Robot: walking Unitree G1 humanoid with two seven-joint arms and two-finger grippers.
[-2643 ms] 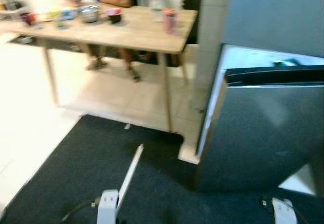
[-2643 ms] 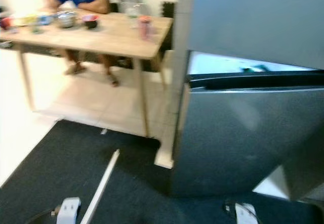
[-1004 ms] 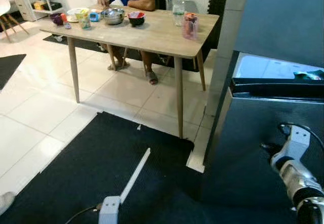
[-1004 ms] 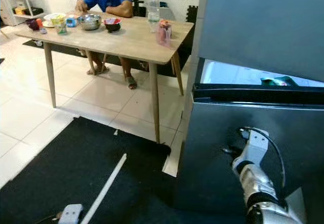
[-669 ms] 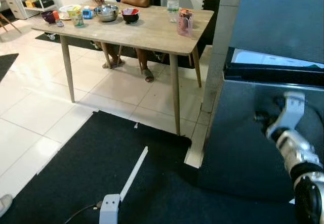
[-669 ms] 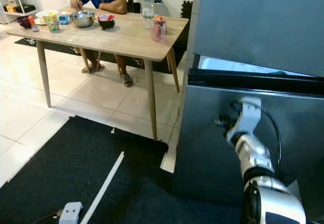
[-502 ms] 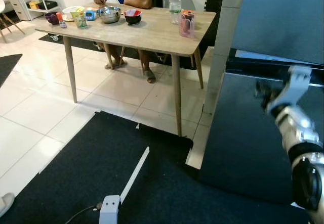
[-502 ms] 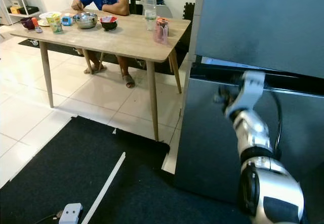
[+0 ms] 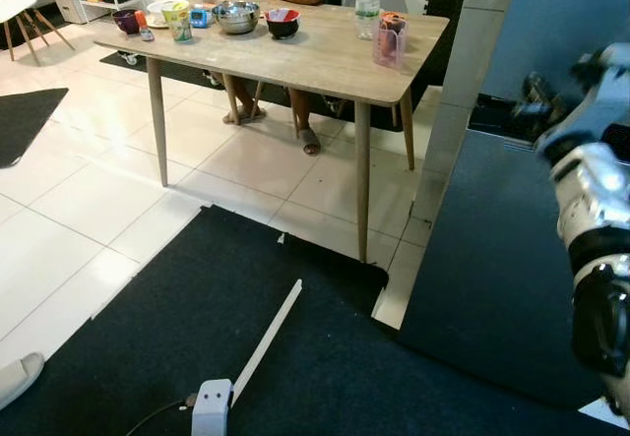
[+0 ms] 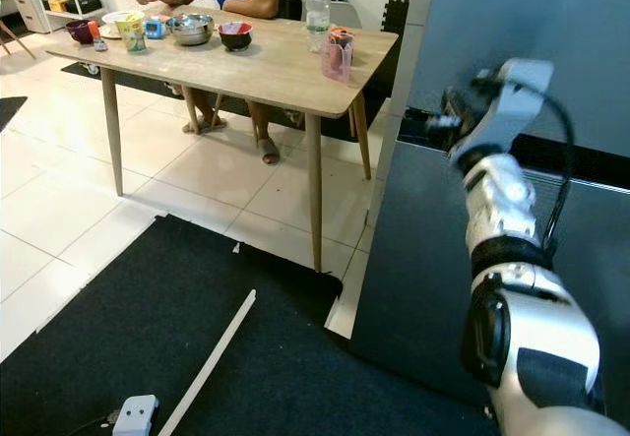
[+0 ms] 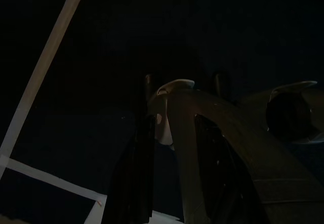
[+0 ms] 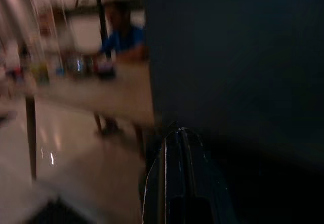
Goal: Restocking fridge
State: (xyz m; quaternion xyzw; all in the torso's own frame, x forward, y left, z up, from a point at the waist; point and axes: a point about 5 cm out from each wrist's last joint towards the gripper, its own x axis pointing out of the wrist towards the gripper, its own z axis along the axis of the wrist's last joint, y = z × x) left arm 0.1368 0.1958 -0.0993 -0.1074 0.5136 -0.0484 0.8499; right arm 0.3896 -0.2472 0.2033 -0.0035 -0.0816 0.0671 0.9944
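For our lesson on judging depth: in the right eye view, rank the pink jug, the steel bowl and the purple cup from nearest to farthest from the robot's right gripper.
1. Pink jug, table's near end, closest to the right gripper.
2. Steel bowl, mid-table, by the person.
3. Purple cup, far end.

Right pincer [image 10: 445,121] at the fridge [image 10: 433,259] door's top edge.
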